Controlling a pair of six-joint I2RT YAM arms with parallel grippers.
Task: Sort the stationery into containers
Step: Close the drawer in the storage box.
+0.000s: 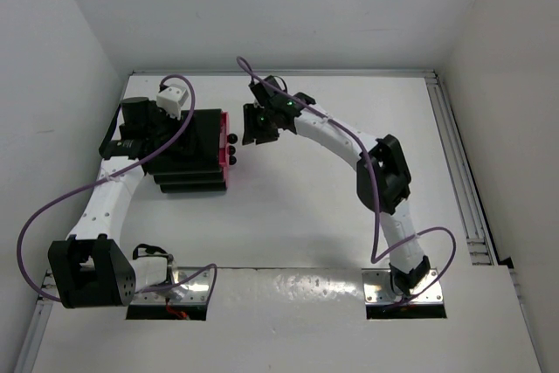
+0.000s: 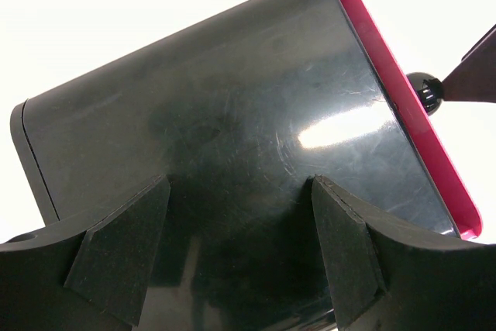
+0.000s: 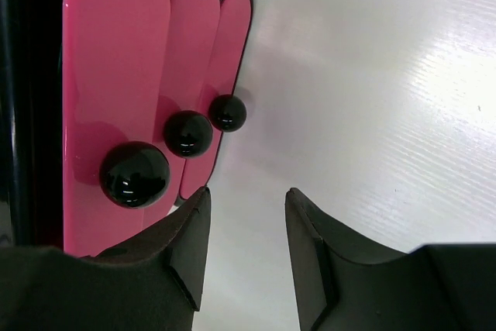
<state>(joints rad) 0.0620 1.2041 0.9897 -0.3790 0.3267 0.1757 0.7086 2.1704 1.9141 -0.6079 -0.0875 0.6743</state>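
The black stepped drawer unit [image 1: 188,150] stands at the left of the table, its three pink drawers [image 1: 224,151] pushed in. In the right wrist view the pink fronts [image 3: 116,52] show with their three round black knobs [image 3: 134,174]. My right gripper [image 3: 246,207] is open and empty, just right of the knobs [image 1: 232,150], touching none. It also shows in the top view [image 1: 253,133]. My left gripper [image 2: 240,230] is open over the unit's glossy black top [image 2: 232,114], holding nothing. No pens or markers are in view.
White walls close in the table [image 1: 349,216] at the left, back and right. A metal rail [image 1: 458,172] runs along the right edge. Purple cables loop from both arms. The right gripper's fingertip [image 2: 477,75] sits beside a knob [image 2: 425,89].
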